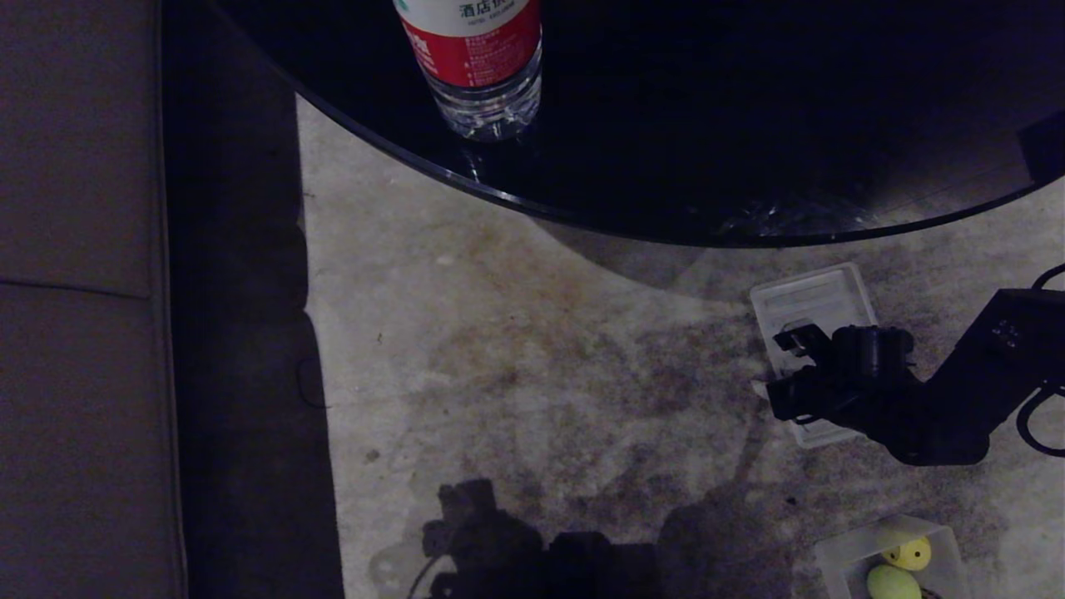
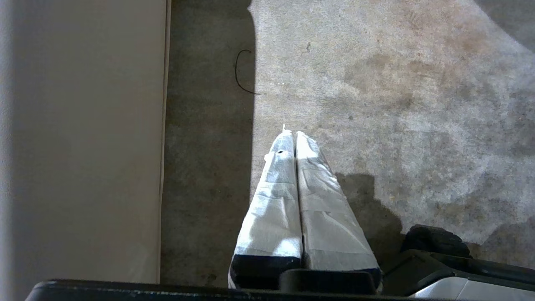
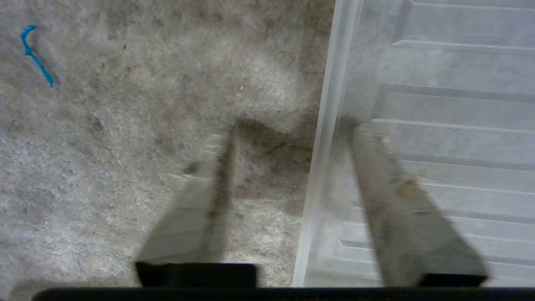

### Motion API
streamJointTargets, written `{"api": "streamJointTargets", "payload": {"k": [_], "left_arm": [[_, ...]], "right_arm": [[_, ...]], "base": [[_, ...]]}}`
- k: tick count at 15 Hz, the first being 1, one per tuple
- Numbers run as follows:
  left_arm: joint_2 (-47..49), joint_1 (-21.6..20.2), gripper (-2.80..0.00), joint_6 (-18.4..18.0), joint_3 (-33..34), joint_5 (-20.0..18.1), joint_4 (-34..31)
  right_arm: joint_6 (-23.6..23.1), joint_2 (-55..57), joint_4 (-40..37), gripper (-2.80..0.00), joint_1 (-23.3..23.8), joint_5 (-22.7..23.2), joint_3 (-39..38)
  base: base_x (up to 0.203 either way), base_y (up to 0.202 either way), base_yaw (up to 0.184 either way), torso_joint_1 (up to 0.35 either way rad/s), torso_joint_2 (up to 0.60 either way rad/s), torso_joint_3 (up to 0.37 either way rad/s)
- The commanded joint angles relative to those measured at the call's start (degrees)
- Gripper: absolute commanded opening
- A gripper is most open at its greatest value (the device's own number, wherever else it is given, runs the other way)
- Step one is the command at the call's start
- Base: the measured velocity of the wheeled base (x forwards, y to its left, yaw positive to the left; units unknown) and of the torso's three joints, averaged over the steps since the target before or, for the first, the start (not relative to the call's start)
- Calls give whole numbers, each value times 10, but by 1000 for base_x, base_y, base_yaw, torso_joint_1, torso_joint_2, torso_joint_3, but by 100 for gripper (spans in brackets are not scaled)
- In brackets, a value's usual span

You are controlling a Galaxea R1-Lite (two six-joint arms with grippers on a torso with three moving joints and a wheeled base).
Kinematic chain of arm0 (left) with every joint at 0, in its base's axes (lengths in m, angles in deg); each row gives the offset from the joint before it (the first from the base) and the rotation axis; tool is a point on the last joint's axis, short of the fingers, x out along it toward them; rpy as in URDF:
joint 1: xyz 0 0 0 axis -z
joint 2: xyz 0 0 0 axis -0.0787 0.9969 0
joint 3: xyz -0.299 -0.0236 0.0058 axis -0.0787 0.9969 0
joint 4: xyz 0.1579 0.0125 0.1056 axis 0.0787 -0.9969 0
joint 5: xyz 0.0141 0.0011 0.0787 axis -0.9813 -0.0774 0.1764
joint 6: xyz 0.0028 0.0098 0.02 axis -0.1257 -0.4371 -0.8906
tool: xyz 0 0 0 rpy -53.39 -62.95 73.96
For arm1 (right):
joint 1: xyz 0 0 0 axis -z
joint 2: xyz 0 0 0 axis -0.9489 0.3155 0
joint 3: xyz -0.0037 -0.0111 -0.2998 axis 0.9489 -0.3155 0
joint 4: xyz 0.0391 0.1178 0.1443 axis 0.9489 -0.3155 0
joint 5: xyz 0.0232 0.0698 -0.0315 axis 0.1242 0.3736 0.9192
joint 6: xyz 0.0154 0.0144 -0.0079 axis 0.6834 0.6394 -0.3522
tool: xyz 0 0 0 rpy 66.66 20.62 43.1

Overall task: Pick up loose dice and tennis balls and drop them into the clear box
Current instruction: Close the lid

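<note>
The clear box [image 1: 842,551] stands on the carpet at the bottom right of the head view. It holds a yellow die [image 1: 908,552] and a tennis ball [image 1: 892,584]. Further up, my right gripper [image 1: 778,366] hangs open over a flat ribbed translucent lid [image 1: 811,299]. In the right wrist view this gripper [image 3: 290,131] straddles the lid's long edge [image 3: 324,138]: one finger is over the carpet, the other over the lid, and it holds nothing. My left gripper [image 2: 292,133] is shut and empty above bare carpet beside the sofa. No loose die or ball shows on the floor.
A black round table [image 1: 749,166] with a water bottle [image 1: 478,66] fills the top of the head view. A sofa [image 1: 83,291] runs down the left side. A blue thread [image 3: 35,54] lies on the stained carpet. A black cable [image 1: 1040,416] loops by the right arm.
</note>
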Motion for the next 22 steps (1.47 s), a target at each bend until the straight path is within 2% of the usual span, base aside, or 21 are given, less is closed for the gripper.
{"api": "streamJointTargets", "payload": {"k": [1,9,14,20,22], "left_arm": [[0,0,-280,1,0,1,0],[0,0,-280,1,0,0,0],[0,0,-280,1,0,1,0],[1,0,-280,1,0,0,0],[0,0,-280,1,0,0,0]], "right_arm": [[-3,-2,2,-280,0,0,2],[-6,-46,7,-280,1,0,-18],[-29,-172,2,-280,11,-2,-114],[-28,-312,-46,-280,12,-7,-226],[-10,-357,-62,-280,12,-15,-256]], "base": [[0,0,0,0,0,0],[0,0,0,0,0,0],[0,0,0,0,0,0],[0,0,0,0,0,0],[0,0,0,0,0,0]]}}
